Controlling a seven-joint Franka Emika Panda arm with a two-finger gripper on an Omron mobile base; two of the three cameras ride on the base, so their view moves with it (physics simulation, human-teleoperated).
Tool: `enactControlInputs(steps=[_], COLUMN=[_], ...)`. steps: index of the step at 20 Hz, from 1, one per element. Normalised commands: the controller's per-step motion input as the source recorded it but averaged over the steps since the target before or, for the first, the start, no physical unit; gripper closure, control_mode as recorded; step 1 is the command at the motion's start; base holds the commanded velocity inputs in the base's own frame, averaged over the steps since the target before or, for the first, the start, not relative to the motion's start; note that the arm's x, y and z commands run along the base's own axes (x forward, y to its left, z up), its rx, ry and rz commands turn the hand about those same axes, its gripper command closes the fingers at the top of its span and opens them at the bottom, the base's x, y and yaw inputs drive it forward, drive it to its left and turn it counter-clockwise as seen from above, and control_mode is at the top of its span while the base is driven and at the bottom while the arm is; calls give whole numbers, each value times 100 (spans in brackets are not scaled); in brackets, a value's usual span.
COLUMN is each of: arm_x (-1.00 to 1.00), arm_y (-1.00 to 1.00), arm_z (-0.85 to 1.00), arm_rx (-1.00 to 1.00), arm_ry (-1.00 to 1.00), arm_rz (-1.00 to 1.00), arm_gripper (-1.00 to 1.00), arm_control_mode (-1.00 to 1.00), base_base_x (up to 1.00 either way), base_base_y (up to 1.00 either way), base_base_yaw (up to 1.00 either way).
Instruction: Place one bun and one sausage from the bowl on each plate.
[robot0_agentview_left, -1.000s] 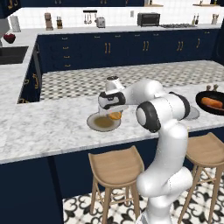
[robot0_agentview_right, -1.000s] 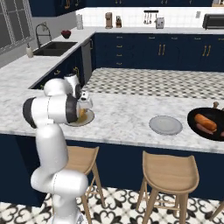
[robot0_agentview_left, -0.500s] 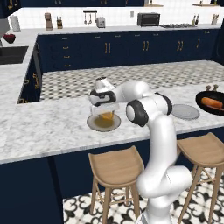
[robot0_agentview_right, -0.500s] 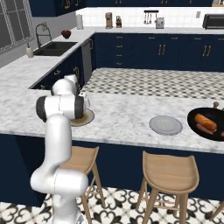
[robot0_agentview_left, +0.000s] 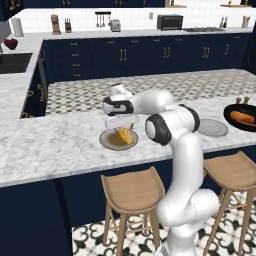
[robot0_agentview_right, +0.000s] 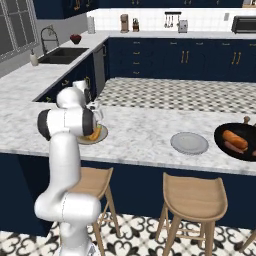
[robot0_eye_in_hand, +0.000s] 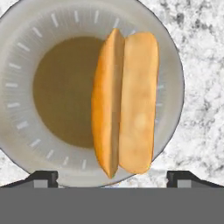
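Observation:
A golden bun (robot0_eye_in_hand: 127, 105), split lengthwise, lies on the beige-rimmed plate (robot0_eye_in_hand: 22, 52) with the dark brownish centre. My gripper (robot0_eye_in_hand: 112, 177) hangs straight above it, open, its fingertips (robot0_eye_in_hand: 41, 177) spread wide at either side and touching nothing. From the base the same plate (robot0_agentview_left: 106, 141) with its bun (robot0_agentview_left: 125, 135) sits under the gripper (robot0_agentview_left: 121, 121). The plain grey plate (robot0_agentview_right: 189, 143) lies bare further right. Past it, the black bowl (robot0_agentview_right: 220, 136) holds another bun (robot0_agentview_right: 234, 138) and a sausage (robot0_agentview_right: 231, 146).
The marble island counter (robot0_agentview_left: 55, 145) carries everything. Two wooden stools (robot0_agentview_left: 132, 190) stand against its near side. A sink (robot0_agentview_right: 62, 54) is set in the far left counter, and dark blue cabinets line the back wall.
The hand has stayed over the beige-rimmed plate while the arm's elbow swung left. The jaws have spread a little wider, and the bun rests on the plate.

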Motion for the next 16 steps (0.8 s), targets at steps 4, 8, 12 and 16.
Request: enactControlInputs(steps=[4, 8, 12, 16], arm_x=[-100, -100, -25, 0], arm_y=[-91, -93, -24, 0], arm_z=[16, 66, 23, 0], arm_rx=[10, 14, 3, 0], arm_ry=[-20, -42, -12, 0], arm_rz=[0, 0, 0, 0], arm_gripper=[-100, -100, -100, -100], arm_control_mode=[-100, -100, 100, 100], base_base_x=[0, 0, -75, -100], base_base_y=[0, 0, -75, -100], base_base_yaw=[0, 0, 0, 0])
